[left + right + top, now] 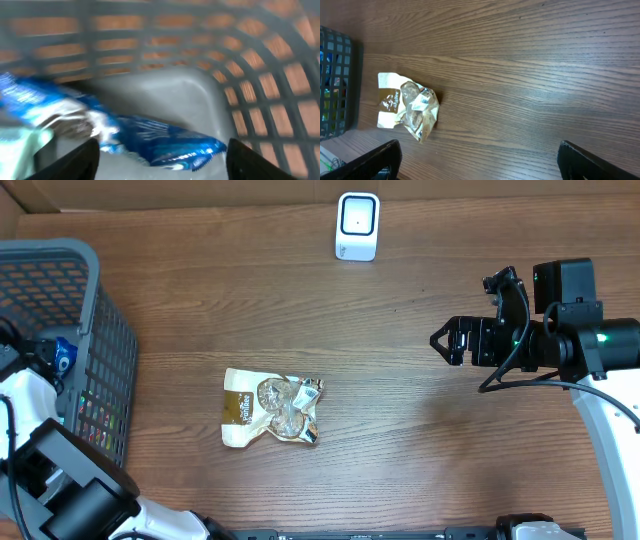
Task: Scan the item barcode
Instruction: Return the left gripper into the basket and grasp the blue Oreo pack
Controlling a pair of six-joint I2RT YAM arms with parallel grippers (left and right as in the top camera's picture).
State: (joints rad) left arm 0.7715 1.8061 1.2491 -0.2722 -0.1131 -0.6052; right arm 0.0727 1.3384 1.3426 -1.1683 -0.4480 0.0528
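Pickup was in hand: a blue packet (160,141) in the basket (105,340) was straddled by the unclenched left hand (163,150); closing was needed next.

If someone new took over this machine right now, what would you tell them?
Left gripper: jaws apart, down in the grey basket over a blue packet; no grip visible.
Right gripper: open, empty, above the table.
Brown snack pouch lies mid-table; white scanner stands at the far edge.
Done: nothing at the scanner yet.
Left: lift an item, show its barcode to the scanner.
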